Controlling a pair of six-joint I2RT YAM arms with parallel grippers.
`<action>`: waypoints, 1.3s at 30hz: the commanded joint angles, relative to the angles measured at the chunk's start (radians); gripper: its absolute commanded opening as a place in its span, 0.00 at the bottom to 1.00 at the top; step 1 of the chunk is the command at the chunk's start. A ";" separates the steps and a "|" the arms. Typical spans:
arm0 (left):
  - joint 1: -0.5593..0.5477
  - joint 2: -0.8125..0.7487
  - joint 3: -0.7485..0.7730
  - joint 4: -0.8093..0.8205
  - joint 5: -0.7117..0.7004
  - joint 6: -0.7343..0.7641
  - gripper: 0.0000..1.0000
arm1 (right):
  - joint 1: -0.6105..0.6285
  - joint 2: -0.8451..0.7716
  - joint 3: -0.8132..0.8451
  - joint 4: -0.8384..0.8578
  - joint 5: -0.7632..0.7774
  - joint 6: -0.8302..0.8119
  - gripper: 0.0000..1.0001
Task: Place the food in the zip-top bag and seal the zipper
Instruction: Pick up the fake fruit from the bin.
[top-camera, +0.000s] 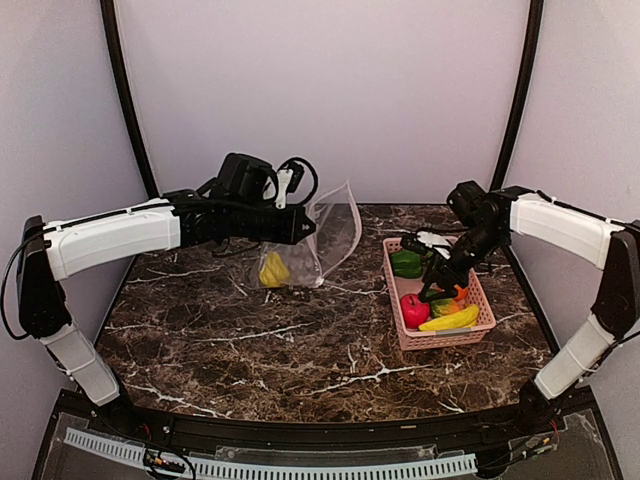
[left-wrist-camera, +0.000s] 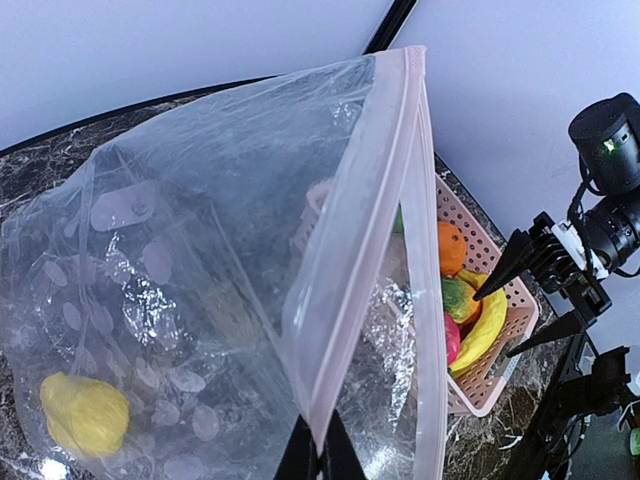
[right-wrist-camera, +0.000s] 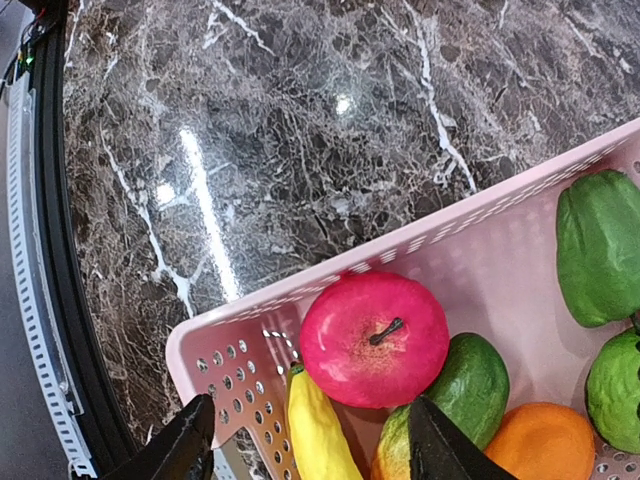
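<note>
Zip-top bag edge clamped in left tool; right tool spread wide above apple.

I'm looking at a dark brown marble tabletop with white veins, closed in by plain pale lilac-grey walls. Thin black poles rise at 11 and 1 o'clock. A white perforated strip edges 6 o'clock. A streak of reflected light glints on the stone.

- The clear dotted bag is held upright, with a yellow pepper inside.
- Its pink zipper is seen unsealed.
- The apple and banana are kept in a basket.
</note>
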 joint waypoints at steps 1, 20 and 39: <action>0.000 -0.046 -0.025 -0.023 -0.005 0.020 0.01 | 0.008 0.034 -0.024 0.029 0.060 -0.029 0.64; 0.000 -0.043 -0.042 -0.025 -0.013 0.010 0.01 | 0.061 0.157 -0.047 0.118 0.135 -0.048 0.79; 0.001 -0.018 -0.040 -0.012 0.000 0.016 0.01 | 0.096 0.209 -0.078 0.182 0.224 0.002 0.76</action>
